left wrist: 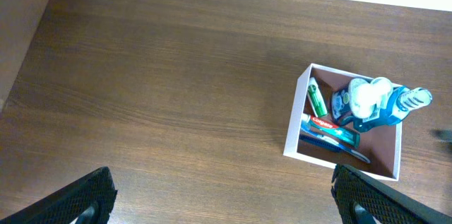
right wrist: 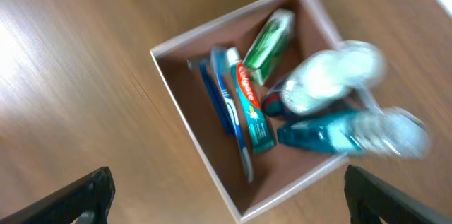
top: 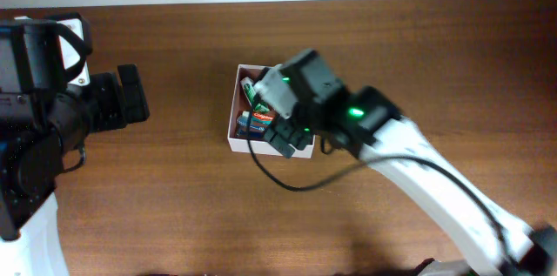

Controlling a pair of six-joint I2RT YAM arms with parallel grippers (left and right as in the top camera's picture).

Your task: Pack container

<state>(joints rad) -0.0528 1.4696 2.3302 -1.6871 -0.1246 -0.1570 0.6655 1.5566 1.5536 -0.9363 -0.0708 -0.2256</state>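
Note:
The container (top: 232,130) is a square shallow box with white walls and a pinkish-brown inside, at the table's middle. It holds a green tube (right wrist: 270,46), a toothpaste tube (right wrist: 253,114), a blue toothbrush (right wrist: 222,104), a blue bottle (right wrist: 332,133) and a white item (right wrist: 325,79). My right gripper (right wrist: 227,181) is open and empty, hovering above the container's (right wrist: 194,136) near corner; it also shows overhead (top: 287,139). My left gripper (left wrist: 222,181) is open and empty over bare table, left of the container (left wrist: 292,125).
The brown wooden table (top: 174,189) ends at a pale wall along the far edge. The left arm's body (top: 35,111) sits at the left side. A black cable (top: 287,180) hangs from the right arm.

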